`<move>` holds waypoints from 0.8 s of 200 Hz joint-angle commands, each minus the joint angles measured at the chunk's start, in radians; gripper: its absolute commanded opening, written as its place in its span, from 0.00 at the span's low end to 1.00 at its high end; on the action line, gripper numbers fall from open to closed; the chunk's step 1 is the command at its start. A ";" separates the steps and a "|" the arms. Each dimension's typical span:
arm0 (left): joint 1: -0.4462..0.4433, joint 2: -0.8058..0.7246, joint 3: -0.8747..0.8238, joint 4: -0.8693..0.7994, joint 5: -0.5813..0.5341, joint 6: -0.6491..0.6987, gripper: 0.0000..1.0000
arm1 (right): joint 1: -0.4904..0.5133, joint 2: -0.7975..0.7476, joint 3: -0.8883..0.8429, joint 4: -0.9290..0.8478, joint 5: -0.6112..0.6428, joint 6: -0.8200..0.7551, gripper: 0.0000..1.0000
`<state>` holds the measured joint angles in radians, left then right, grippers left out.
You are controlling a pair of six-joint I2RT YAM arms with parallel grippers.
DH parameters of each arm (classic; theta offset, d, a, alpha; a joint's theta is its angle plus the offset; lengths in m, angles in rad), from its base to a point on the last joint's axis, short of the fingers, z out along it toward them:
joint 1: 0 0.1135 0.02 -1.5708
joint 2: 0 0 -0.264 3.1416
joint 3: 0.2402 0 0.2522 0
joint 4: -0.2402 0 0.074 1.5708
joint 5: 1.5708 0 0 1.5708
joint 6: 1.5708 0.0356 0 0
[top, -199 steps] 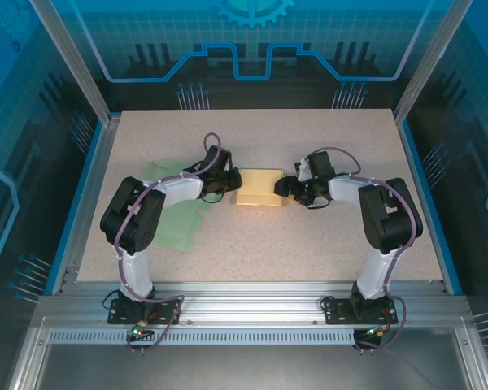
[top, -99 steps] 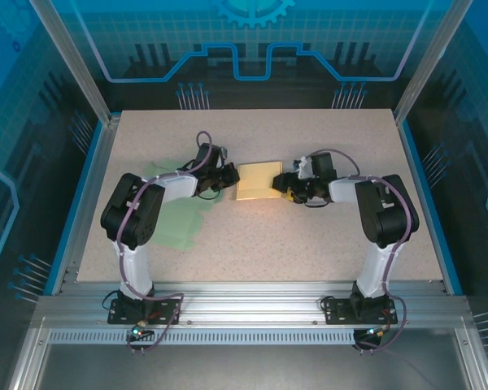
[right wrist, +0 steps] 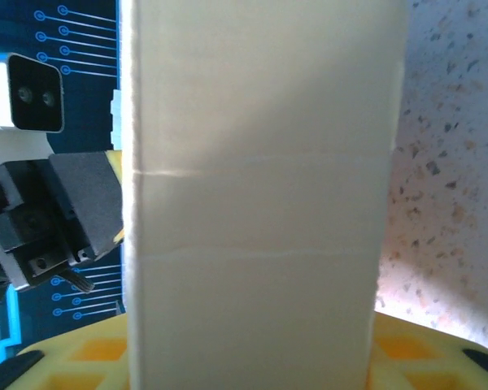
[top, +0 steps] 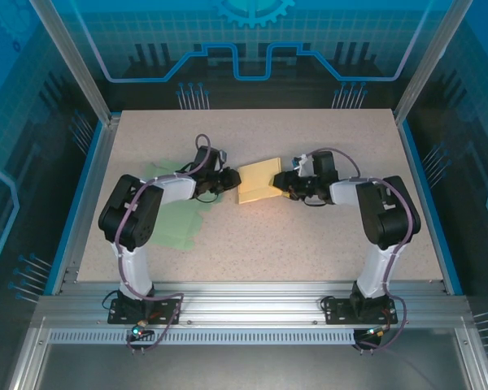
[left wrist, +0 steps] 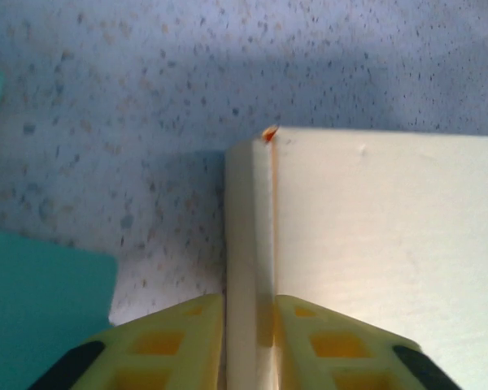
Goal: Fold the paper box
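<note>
The pale yellow paper box [top: 256, 179] lies slightly askew in the middle of the table between both arms. My left gripper [top: 230, 180] is at its left end. In the left wrist view the two yellow fingers [left wrist: 171, 345] press on either side of a thin upright side wall of the box [left wrist: 374, 227], so the left gripper [left wrist: 250, 302] is shut on it. My right gripper [top: 280, 185] is at the box's right end. In the right wrist view the box [right wrist: 260, 162] stands wide between the fingers [right wrist: 427, 349], and the right gripper [right wrist: 256, 345] is closed against its two sides.
Light green paper sheets [top: 179, 223] lie on the table left of the box, under the left arm, and show as teal patches [left wrist: 41, 301] in the left wrist view. Blue rails [top: 85, 195] border the speckled table on both sides.
The box has shifted slightly away from the arm bases and turned, its right end now farther back. The right gripper followed it. The right jaws have narrowed onto the box.
</note>
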<state>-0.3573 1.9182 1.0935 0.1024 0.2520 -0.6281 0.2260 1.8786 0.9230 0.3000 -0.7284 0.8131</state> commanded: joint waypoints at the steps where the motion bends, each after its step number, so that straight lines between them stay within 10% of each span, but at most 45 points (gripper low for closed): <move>1: 0.000 -0.102 -0.045 -0.004 0.041 0.014 0.34 | -0.014 -0.071 -0.035 0.041 -0.032 0.053 0.45; 60: -0.018 -0.343 -0.277 0.334 0.053 0.193 0.98 | -0.019 -0.216 -0.036 -0.242 0.009 0.102 0.44; 121: -0.284 -0.567 -0.584 0.617 -0.045 0.960 0.99 | -0.048 -0.314 -0.030 -0.359 -0.061 0.186 0.44; 160: -0.387 -0.534 -0.591 0.622 -0.349 1.209 0.99 | -0.050 -0.362 -0.006 -0.470 -0.079 0.167 0.44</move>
<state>-0.7086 1.3666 0.5072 0.6460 0.1314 0.3031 0.1867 1.5616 0.8909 -0.0647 -0.7647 0.9730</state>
